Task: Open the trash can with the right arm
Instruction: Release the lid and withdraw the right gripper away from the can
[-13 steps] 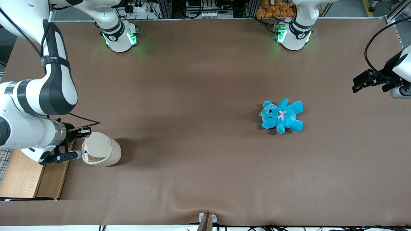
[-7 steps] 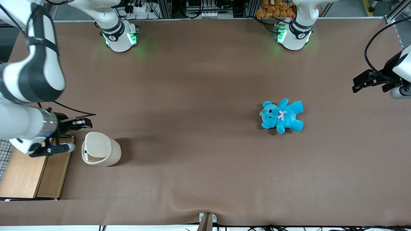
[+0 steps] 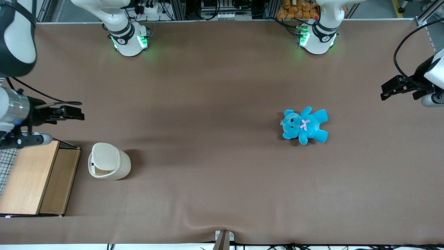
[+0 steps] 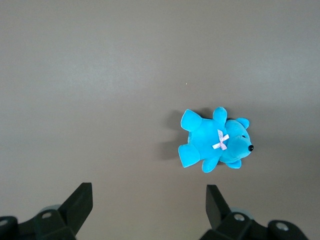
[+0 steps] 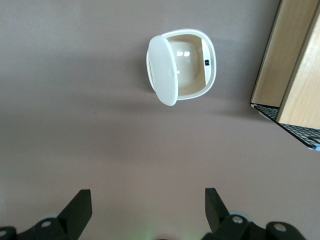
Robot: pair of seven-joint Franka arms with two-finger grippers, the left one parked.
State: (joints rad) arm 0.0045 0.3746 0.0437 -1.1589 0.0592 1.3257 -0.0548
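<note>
The cream-white trash can [image 3: 108, 166] stands on the brown table near the working arm's end. Its flat lid [image 5: 163, 69] is tilted to one side, and the hollow inside [image 5: 192, 67] shows in the right wrist view. My right arm's gripper [image 3: 77, 114] hangs above the table, farther from the front camera than the trash can and apart from it. The gripper [image 5: 147, 202] is open, its two black fingers [image 5: 80, 206] spread wide with only bare table between them.
A wooden-topped wire-mesh box [image 3: 34, 180] sits beside the trash can at the working arm's end of the table; it also shows as the box [image 5: 295, 65] in the right wrist view. A blue teddy bear [image 3: 304, 125] lies toward the parked arm's end.
My right gripper has drawn away from the trash can's lid edge, moving farther from the front camera and toward the working arm's end. The trash can has stayed in place.
</note>
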